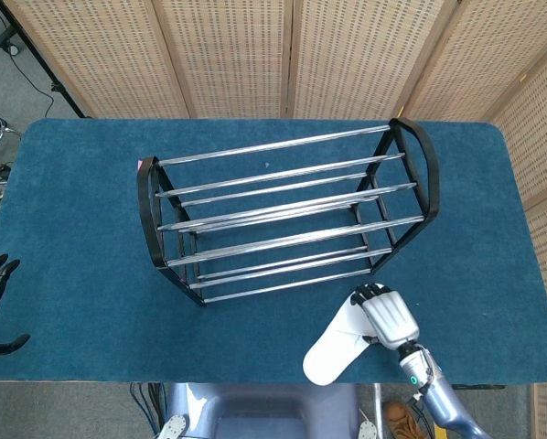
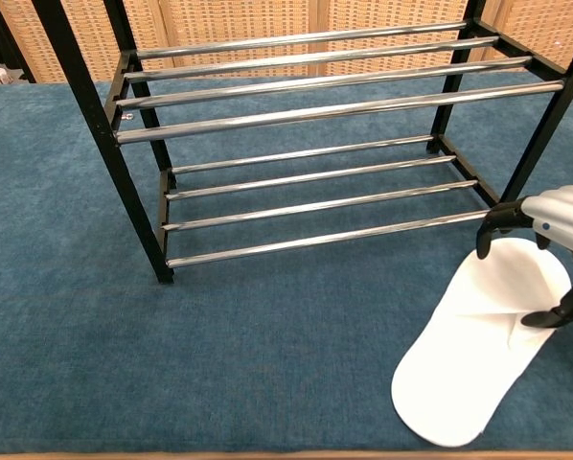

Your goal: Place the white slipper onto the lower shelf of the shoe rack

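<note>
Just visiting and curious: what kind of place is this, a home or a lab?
Probably a lab or test room, not a home. A shoe rack stands on a blue carpeted table, woven screens wall it off, and a robot hand rests over a white slipper.

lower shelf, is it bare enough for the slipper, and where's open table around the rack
The lower shelf holds nothing along its whole length. Open table lies left of the rack and in front of it. The crowded spot is the front right, where the right hand sits over the slipper.
</note>
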`<control>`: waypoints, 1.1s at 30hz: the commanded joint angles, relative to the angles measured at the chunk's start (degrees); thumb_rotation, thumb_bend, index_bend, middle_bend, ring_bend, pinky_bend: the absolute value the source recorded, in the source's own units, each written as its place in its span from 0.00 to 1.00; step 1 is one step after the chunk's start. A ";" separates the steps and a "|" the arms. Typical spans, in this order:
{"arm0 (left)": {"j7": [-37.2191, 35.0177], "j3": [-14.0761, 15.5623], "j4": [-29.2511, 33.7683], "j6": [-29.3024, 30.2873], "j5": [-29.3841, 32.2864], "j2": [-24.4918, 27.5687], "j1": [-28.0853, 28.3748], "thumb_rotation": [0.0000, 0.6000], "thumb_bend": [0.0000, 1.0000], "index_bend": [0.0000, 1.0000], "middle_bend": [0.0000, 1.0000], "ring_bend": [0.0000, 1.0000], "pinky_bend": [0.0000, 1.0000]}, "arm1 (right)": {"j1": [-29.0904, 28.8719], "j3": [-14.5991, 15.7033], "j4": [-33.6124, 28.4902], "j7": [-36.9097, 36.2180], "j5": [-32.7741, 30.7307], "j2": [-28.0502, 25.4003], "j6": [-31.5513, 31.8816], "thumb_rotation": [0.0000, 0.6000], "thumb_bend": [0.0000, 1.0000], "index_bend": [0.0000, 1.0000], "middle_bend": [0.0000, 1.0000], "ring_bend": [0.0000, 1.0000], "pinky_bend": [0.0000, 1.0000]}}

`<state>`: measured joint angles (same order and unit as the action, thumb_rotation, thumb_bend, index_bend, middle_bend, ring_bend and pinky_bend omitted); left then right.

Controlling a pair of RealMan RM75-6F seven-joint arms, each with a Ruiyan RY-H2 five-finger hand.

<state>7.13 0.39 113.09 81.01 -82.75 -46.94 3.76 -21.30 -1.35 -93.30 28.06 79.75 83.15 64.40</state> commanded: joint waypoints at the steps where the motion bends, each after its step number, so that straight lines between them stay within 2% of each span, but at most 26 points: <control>1: -0.17 -0.02 0.07 -0.04 0.07 0.06 0.02 1.00 0.08 0.00 0.00 0.00 0.00 | 0.38 0.18 0.02 0.68 -0.31 0.08 0.69 1.00 0.13 0.36 0.29 0.28 0.40; 10: -0.51 0.09 0.12 0.11 -0.20 0.18 -0.08 1.00 0.08 0.00 0.00 0.00 0.00 | 1.28 0.45 0.93 4.63 0.62 0.81 4.05 1.00 0.17 0.37 0.30 0.32 0.46; 14: -0.38 0.13 0.11 -0.16 -0.24 0.18 0.06 1.00 0.08 0.00 0.00 0.00 0.00 | 1.59 0.47 1.38 3.73 1.21 1.00 4.95 1.00 0.29 0.41 0.34 0.37 0.54; 19: -0.32 0.16 0.17 -0.24 -0.28 0.15 0.11 1.00 0.08 0.00 0.00 0.00 0.00 | 1.49 0.74 1.90 2.25 1.84 0.90 4.71 1.00 0.41 0.45 0.38 0.41 0.56; 27: -0.51 0.21 0.19 -0.38 -0.30 0.23 0.17 1.00 0.08 0.00 0.00 0.00 0.00 | 1.28 1.66 2.12 1.20 2.81 0.54 3.90 1.00 0.53 0.55 0.48 0.51 0.65; 33: -0.65 0.17 0.16 -0.32 -0.34 0.29 0.19 1.00 0.08 0.00 0.00 0.00 0.00 | 1.32 2.10 2.40 0.70 3.83 0.44 4.13 1.00 0.55 0.60 0.52 0.55 0.69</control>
<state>6.48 0.56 113.25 80.69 -83.09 -46.67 3.95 -20.00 0.64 -91.01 29.01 83.23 83.59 68.32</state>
